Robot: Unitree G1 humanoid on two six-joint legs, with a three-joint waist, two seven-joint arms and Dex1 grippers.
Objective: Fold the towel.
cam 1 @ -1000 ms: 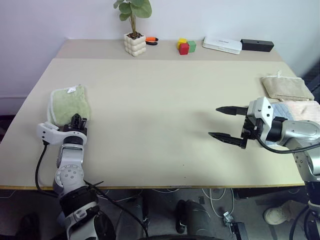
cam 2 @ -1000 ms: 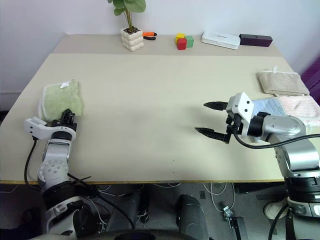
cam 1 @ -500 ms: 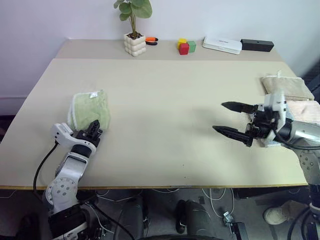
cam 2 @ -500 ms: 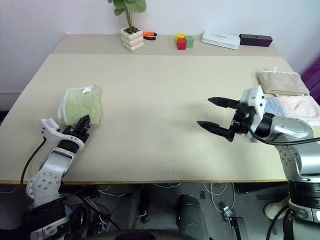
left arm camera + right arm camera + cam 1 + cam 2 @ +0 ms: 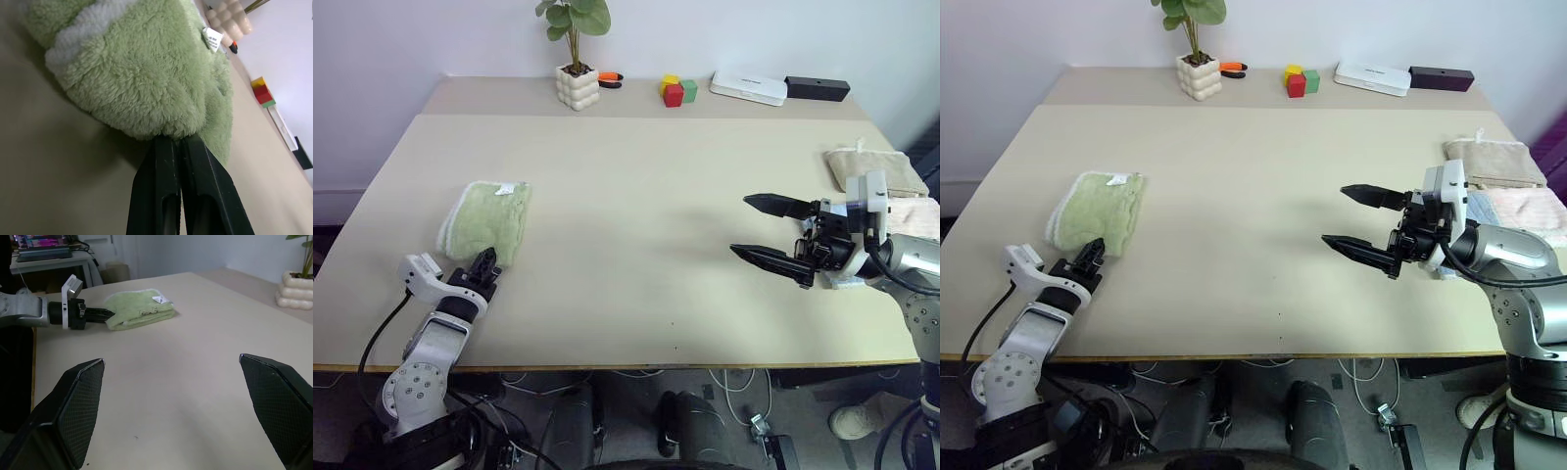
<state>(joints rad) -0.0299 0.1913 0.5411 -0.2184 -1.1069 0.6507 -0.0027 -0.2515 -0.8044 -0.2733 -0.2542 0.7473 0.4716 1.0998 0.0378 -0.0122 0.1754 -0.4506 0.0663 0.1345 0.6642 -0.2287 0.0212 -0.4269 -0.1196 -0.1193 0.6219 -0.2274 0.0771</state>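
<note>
On the left part of the counter (image 5: 636, 196) lies the towel (image 5: 487, 220), light green terry with a whitish edge, folded into a thick oblong bundle with a small white label (image 5: 506, 188) showing at its far end. The pile is plush and rounded at the near fold. The left hand (image 5: 485, 264) has its 2 black fingers pressed together, tips at the towel's near edge; whether they pinch cloth cannot be told. The right hand (image 5: 766, 231) hangs above the counter's right side, well apart from the towel, fingers spread wide and empty.
</note>
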